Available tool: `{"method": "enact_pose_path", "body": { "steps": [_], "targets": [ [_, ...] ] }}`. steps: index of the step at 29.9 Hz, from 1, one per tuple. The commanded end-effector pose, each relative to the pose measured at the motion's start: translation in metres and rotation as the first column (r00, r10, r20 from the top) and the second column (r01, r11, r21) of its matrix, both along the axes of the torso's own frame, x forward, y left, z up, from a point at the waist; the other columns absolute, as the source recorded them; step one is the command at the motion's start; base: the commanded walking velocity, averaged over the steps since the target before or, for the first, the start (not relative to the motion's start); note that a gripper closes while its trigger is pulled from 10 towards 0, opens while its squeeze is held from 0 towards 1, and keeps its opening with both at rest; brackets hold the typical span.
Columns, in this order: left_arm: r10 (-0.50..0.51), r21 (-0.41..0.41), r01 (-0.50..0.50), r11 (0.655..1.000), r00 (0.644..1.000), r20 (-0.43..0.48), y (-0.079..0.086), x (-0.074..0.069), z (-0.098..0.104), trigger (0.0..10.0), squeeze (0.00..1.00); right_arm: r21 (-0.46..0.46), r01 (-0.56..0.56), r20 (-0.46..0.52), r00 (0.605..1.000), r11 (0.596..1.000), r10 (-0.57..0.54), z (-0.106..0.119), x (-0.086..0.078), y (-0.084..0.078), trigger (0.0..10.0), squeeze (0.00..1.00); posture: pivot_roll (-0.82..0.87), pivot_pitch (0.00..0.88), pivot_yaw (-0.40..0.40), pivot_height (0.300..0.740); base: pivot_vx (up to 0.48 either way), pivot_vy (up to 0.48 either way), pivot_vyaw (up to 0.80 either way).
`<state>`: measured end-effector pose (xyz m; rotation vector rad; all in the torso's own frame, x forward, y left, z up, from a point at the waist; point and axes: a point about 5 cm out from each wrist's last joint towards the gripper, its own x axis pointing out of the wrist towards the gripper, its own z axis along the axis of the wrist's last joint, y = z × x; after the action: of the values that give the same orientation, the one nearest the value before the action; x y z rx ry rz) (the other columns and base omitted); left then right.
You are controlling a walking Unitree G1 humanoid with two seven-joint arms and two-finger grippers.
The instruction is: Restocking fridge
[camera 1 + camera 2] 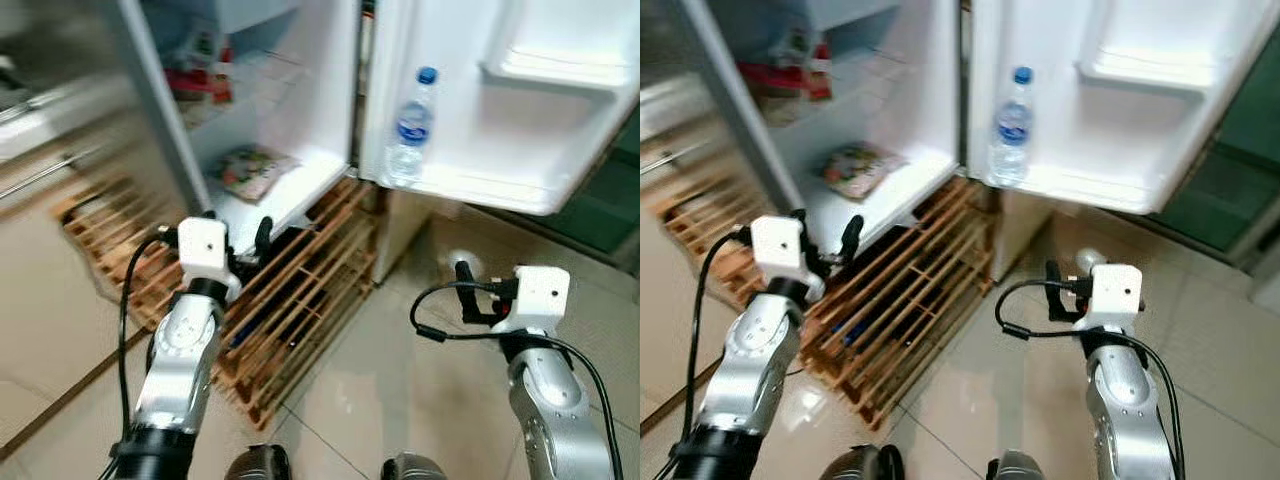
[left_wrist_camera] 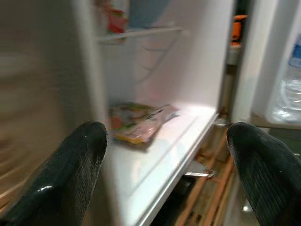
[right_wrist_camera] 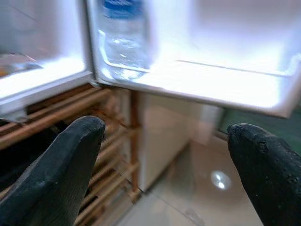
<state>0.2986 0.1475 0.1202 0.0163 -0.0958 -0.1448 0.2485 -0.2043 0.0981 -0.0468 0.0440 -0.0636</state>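
The fridge stands open ahead. A clear water bottle [image 1: 410, 125] with a blue cap stands upright at the left end of the door shelf [image 1: 480, 188]. A colourful flat packet [image 1: 250, 170] lies on the fridge's bottom shelf [image 1: 300, 195]. My left gripper [image 1: 238, 238] is open and empty, just below and in front of that shelf's edge; its wrist view looks at the packet [image 2: 138, 123]. My right gripper [image 1: 472, 290] is open and empty, low under the door shelf; the bottle [image 3: 123, 33] sits above and ahead of its fingers.
Red packages [image 1: 195, 80] sit on an upper fridge shelf. The fridge rests on a wooden slatted pallet [image 1: 290, 310] that juts out over the pale tiled floor [image 1: 400, 390]. A blurred counter [image 1: 40, 120] is at the left, and a dark green surface [image 1: 600, 205] lies behind the door.
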Motion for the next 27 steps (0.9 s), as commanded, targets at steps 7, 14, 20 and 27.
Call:
{"method": "enact_pose_path", "body": {
  "steps": [7, 14, 20, 27],
  "targets": [
    [-0.007, 0.006, 0.008, 1.000, 0.999, -0.051, -0.008, 0.012, -0.004, 10.0, 0.00, -0.008, 0.036, 0.012, 0.999, 0.999, -0.036, 0.000, 0.000, -0.010, 10.0, 1.00, -0.27, 0.000, 0.071, 0.740, 0.000, -0.480, 0.79],
    [0.014, -0.016, -0.015, 1.000, 0.996, -0.088, -0.006, 0.014, -0.012, 10.0, 0.00, -0.026, 0.044, 0.010, 0.999, 0.999, -0.044, -0.003, -0.003, -0.011, 10.0, 1.00, -0.27, 0.000, 0.073, 0.740, 0.000, -0.478, 0.78],
    [0.040, 0.000, -0.040, 0.999, 0.991, -0.130, 0.003, 0.013, -0.020, 10.0, 0.00, -0.030, 0.050, 0.004, 0.999, 0.998, -0.050, -0.005, -0.002, -0.010, 10.0, 1.00, -0.27, 0.000, 0.074, 0.740, 0.000, -0.079, 0.43],
    [0.028, -0.014, -0.030, 0.999, 0.992, -0.125, 0.001, 0.011, -0.020, 10.0, 0.00, -0.030, 0.024, 0.002, 1.000, 0.999, -0.024, -0.005, 0.000, -0.007, 10.0, 1.00, -0.26, 0.000, 0.068, 0.740, 0.000, -0.480, 0.33]
  ]
}}
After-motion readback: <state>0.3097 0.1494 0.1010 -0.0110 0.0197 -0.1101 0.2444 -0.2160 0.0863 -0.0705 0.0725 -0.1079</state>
